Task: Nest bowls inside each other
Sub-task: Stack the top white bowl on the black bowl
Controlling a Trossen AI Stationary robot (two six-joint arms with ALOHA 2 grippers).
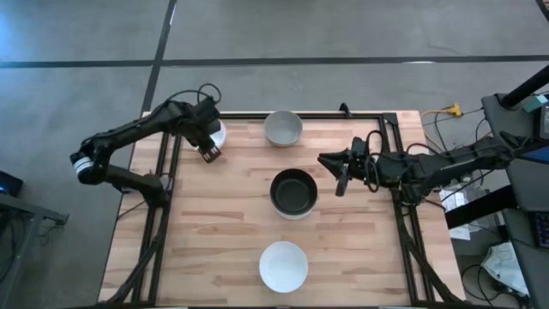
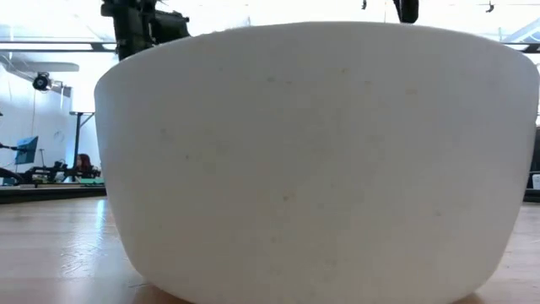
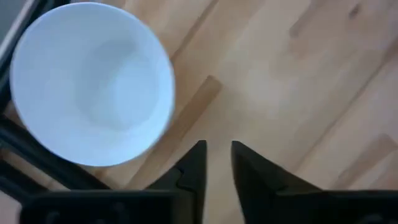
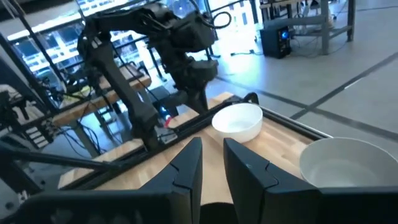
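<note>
Several bowls stand upright on their bases on the wooden table. A white bowl (image 1: 218, 136) (image 3: 93, 81) (image 4: 239, 121) is at the far left corner. A pale grey bowl (image 1: 283, 127) (image 4: 348, 165) is at the far middle. A black bowl (image 1: 294, 190) is in the centre. A white bowl (image 1: 283, 264) near the near edge fills the low view (image 2: 312, 160). My left gripper (image 1: 209, 153) (image 3: 217, 158) hovers just beside the corner bowl, its fingers narrowly open and touching nothing. My right gripper (image 1: 340, 176) (image 4: 211, 155) hangs right of the black bowl, narrowly open and empty.
A black metal frame (image 1: 163, 163) runs along the table's left, far and right edges. Cables (image 1: 446, 112) and equipment lie beyond the right edge. Bare wood lies between the bowls and along the table's left half (image 1: 206, 232).
</note>
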